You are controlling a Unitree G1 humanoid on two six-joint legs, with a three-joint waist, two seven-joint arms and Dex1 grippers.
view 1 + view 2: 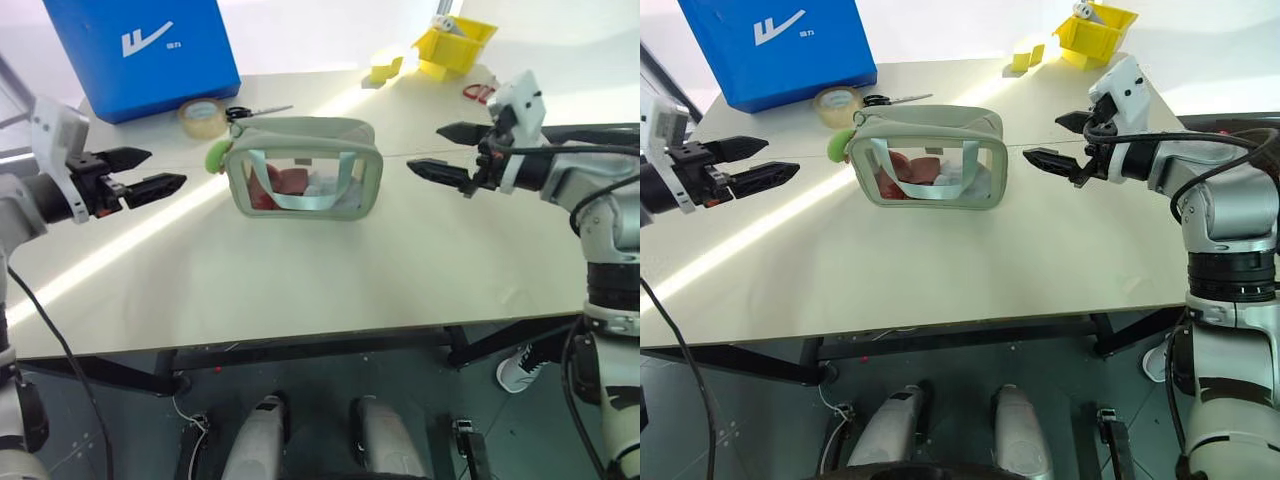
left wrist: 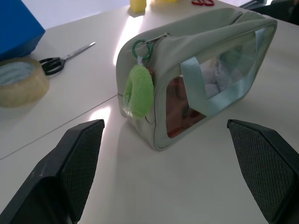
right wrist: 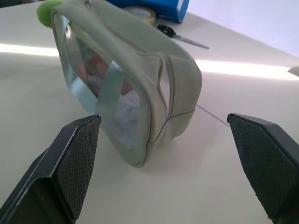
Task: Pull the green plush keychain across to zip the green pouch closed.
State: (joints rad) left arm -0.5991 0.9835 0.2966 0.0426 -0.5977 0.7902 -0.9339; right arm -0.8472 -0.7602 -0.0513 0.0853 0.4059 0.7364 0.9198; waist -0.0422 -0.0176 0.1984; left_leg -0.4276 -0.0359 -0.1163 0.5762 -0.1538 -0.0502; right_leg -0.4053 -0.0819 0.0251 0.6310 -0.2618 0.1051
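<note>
The green pouch stands upright in the middle of the table, with clear sides, a pale teal strap and red items inside. The green plush keychain hangs from a ring at the pouch's left end, also seen as the keychain in the left wrist view. My left gripper is open, hovering above the table well to the left of the pouch. My right gripper is open, hovering to the right of the pouch. Neither touches anything.
A blue box stands at the back left, with a tape roll and scissors just behind the pouch. A yellow bin, yellow blocks and red-handled scissors lie at the back right.
</note>
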